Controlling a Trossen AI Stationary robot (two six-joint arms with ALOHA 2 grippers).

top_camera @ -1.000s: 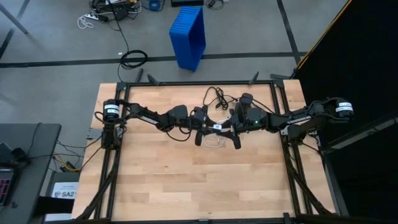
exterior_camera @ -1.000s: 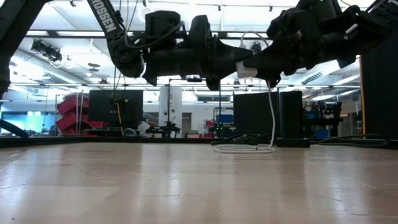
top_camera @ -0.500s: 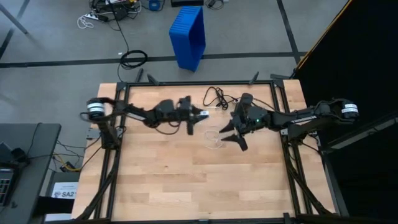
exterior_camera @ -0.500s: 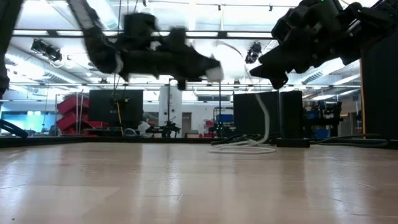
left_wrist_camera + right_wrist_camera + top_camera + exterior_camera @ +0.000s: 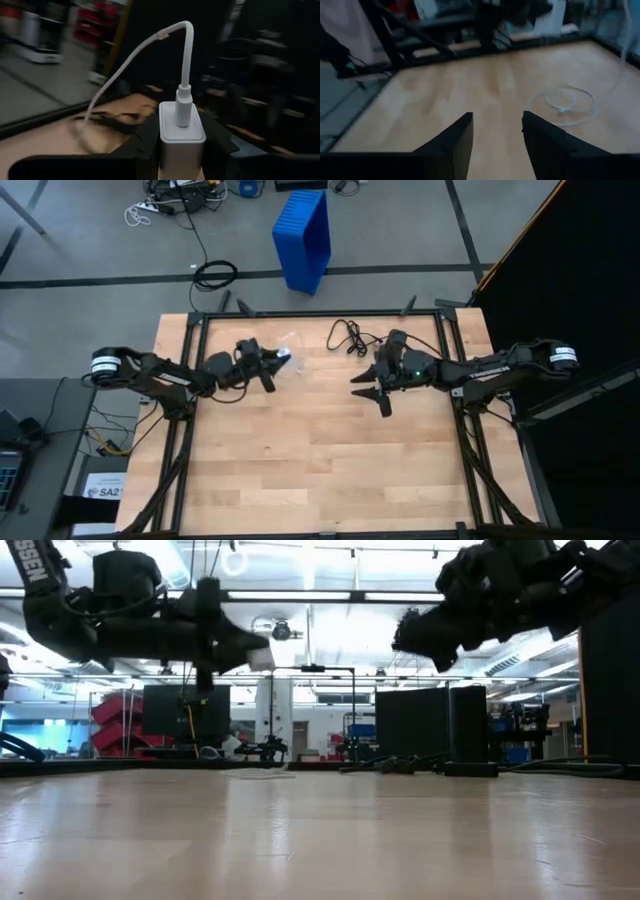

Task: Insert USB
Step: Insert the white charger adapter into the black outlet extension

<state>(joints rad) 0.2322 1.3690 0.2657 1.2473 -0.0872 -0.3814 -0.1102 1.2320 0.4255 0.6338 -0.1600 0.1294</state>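
The left gripper (image 5: pixel 268 367) holds a small white charger block (image 5: pixel 181 131). Its two dark fingers (image 5: pixel 149 136) press on the two sides of the block, so they are closed on it.

The USB cable (image 5: pixel 131 59) is white and thin. Its plug (image 5: pixel 183 104) sits in the face of the charger block, right in the middle. The plug's long way points straight out of the block, away from the left fingers. From the plug the cable goes up, bends over, and falls down to one side of the block. The rest of it lies as a loop (image 5: pixel 568 103) on the table (image 5: pixel 300 470), below the block.

The right gripper (image 5: pixel 497 118) is well apart from the charger block, on the side the plug faces. Its fingers are spread open and hold nothing. The loop lies on the wood ahead of these fingers, a bit off to one side.

A thin black cord (image 5: pixel 347 335) lies on the table between the charger block and the right arm. It does not touch the block.

The left arm is the near one, since it has the block in its grip. The plug looks pushed in already, so the job seems almost done. If more pushing is needed, it should go along the plug's long way, straight into the block. A push from the side could bend the plug.
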